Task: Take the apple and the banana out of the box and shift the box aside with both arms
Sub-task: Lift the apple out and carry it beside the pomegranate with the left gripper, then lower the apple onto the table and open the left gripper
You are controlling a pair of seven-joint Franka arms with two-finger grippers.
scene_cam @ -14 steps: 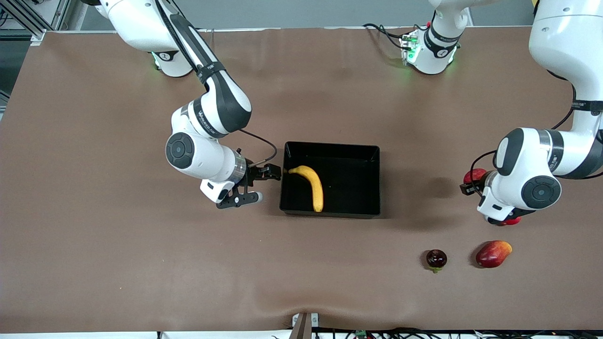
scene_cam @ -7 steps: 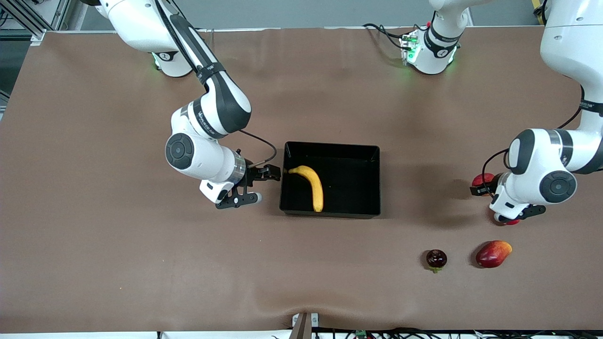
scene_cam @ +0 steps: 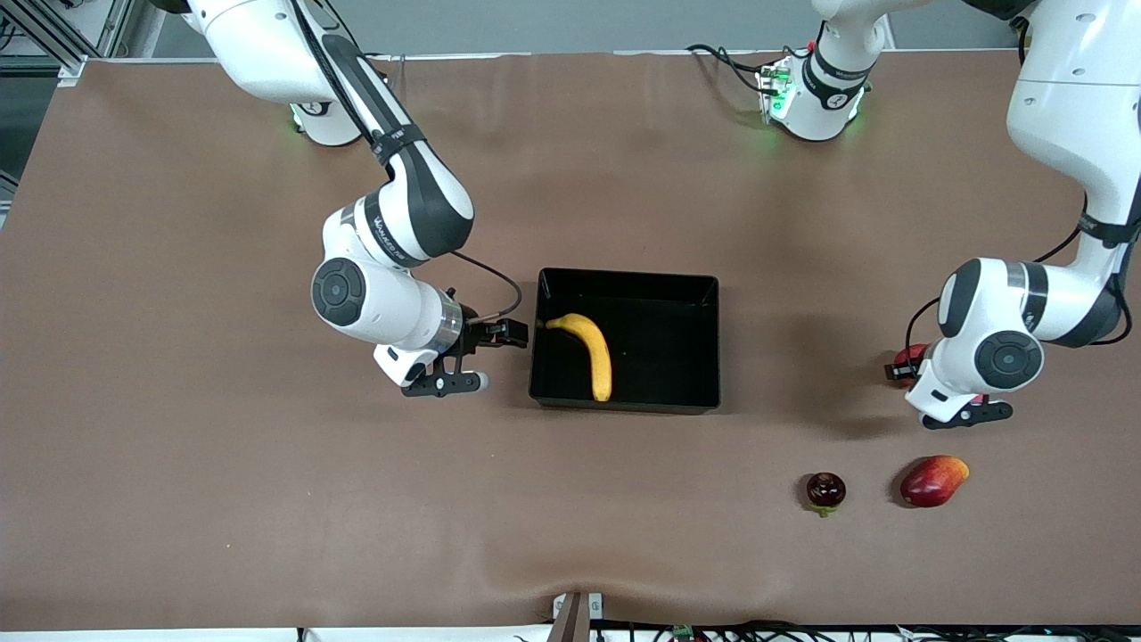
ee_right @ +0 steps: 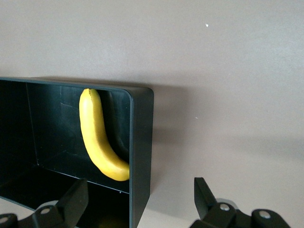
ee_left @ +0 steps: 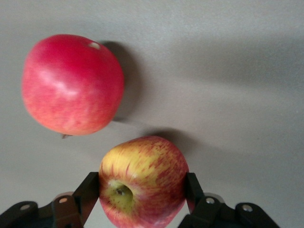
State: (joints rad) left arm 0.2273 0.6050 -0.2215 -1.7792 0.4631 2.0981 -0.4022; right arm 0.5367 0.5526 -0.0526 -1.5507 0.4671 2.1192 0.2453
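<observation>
left gripper (ee_left: 142,199) clamps the apple (ee_left: 142,183) over the worktop (scene_cam: 178,490) beside a red fruit (ee_left: 71,85); lower before letting go. right gripper (ee_right: 142,204), released, hangs beside the box (ee_right: 140,142); banana (ee_right: 99,137) inside.

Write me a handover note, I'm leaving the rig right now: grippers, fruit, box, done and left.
Left gripper: shut on the apple, over the table at the left arm's end, beside a red fruit.
Right gripper: open, beside the box, at its banana end.
Banana: in the box.
Done: apple out.
Left: set the apple down, remove the banana, move the box aside with both arms.
</observation>
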